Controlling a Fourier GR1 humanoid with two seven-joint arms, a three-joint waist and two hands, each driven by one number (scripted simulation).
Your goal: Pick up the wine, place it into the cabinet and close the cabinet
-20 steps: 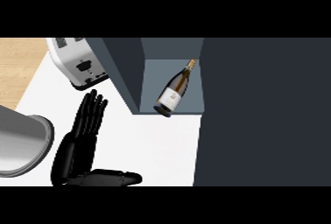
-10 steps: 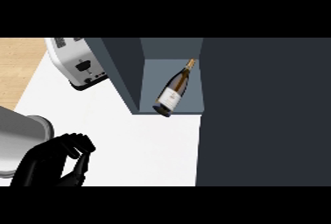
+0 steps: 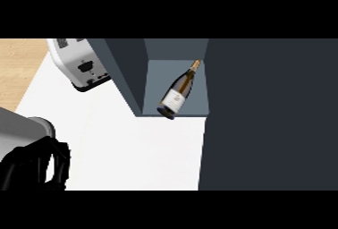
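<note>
While the wine bottle (image 3: 179, 91) lies inside the cabinet (image 3: 177, 71), my left hand (image 3: 36, 163) is low down in the near left corner of what I see, with nothing in it. Its fingers look curled in, like a fist — but the hand is all black, so I can't be very sure of that. My right hand does not show at all.

So where is the wine from my hand? It is up and to the right, well apart from me, with white counter (image 3: 132, 147) between us. It lies tilted on the cabinet floor. Its gold neck points up and back toward the far right corner, and its dark bottom end sits at the front edge, maybe poking out a little.

I think the putting-in part is done, and the closing part is what is left. A big dark panel (image 3: 271, 116) fills the right side of my view. I think it is the cabinet door or the cabinet's side, but I can't tell which. My left hand is the only one I can see — and it is far from that panel.

A white toaster (image 3: 80, 65) sits at the back left, just beside the cabinet wall.
</note>
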